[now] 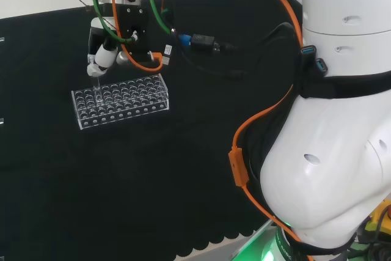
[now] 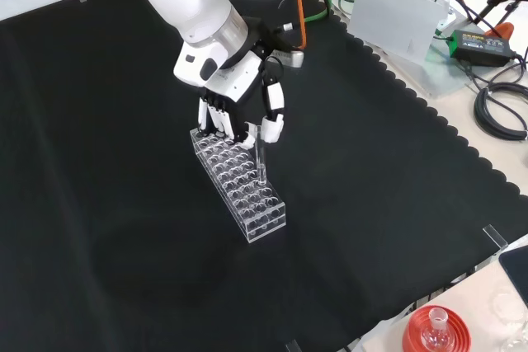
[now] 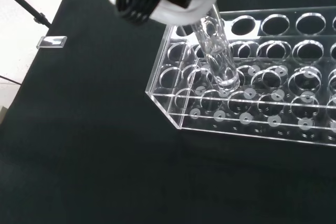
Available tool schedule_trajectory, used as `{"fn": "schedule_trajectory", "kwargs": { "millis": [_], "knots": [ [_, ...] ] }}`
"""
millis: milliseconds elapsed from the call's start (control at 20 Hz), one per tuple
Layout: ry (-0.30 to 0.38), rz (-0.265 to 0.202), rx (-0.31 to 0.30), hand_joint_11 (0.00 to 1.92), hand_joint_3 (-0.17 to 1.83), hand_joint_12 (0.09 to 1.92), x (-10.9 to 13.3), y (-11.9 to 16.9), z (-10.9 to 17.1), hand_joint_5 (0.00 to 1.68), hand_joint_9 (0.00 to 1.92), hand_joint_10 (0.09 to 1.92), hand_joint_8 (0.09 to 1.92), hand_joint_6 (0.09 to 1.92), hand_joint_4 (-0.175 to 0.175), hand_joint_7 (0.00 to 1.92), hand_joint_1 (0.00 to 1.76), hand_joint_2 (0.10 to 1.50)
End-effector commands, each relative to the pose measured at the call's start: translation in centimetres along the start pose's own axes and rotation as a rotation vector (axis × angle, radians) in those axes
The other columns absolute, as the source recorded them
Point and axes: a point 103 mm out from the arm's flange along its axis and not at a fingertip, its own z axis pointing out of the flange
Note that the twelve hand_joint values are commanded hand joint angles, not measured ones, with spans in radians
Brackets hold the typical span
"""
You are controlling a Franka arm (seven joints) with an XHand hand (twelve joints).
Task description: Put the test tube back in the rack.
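Fingers (image 2: 273, 125) pinch the tube (image 2: 260, 158) by its top; it hangs upright, tip at a hole near one end of the rack (image 2: 262, 218); seating depth unclear. Risk: tip catches the rim, tube tilts or slips in the grip. Bench (image 2: 124, 245) around is bare; nothing in the way.

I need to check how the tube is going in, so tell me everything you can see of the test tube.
The test tube is clear, glass or plastic, with a rounded closed bottom, and looks empty. The hand pinches its upper end and holds it roughly upright over the clear rack. In the wrist view its bottom tip sits at a hole near one end of the rack; whether it has entered that hole cannot be told.
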Motion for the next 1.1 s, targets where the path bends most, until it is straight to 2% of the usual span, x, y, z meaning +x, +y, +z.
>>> {"fn": "schedule_trajectory", "kwargs": {
  "millis": [50,1100],
  "knots": [
    [0.006,-0.008,0.004,0.68,0.6,1.31,0.4,0.19,0.3,1.24,1.11,0.61,0.57,0.7,-0.174,1.4,1.2,0.7],
    [0.014,-0.015,0.02,0.68,0.6,1.31,1.29,0.07,0.71,1.24,1.11,0.61,0.57,0.7,-0.175,1.4,1.2,0.7]
  ]
}}
